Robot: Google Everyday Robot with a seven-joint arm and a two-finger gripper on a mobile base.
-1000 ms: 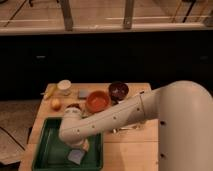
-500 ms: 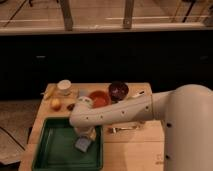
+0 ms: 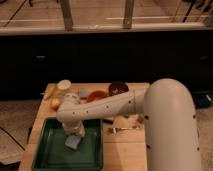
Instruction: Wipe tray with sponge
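Work surface: light wooden table (image 3: 127, 147), with the large shallow dark green plastic tray (image 3: 50, 157) at its near left corner.
Arm: white robot arm (image 3: 125, 105) reaches from the right across the table and bends down over the tray.
Gripper: the gripper (image 3: 75, 134) hangs from the arm's end, low over the middle of the tray. The jaws are shut.
Sponge: small grey-blue rectangular sponge (image 3: 73, 142) lies on the tray floor directly under the gripper, touching or very nearly so.
Change noted: over the last second the sponge and gripper have travelled from the near part of the tray toward its middle. This reads as a wiping stroke in progress.
Task standing: judged part way; the left side of the tray floor appears not yet covered.
Bystanders: orange bowl (image 3: 97, 96), dark bowl (image 3: 118, 88), white cup (image 3: 63, 86) and yellow fruit (image 3: 55, 103) stand behind the tray, well apart from the stroke.
Risk: sponge could slip free near the rim.
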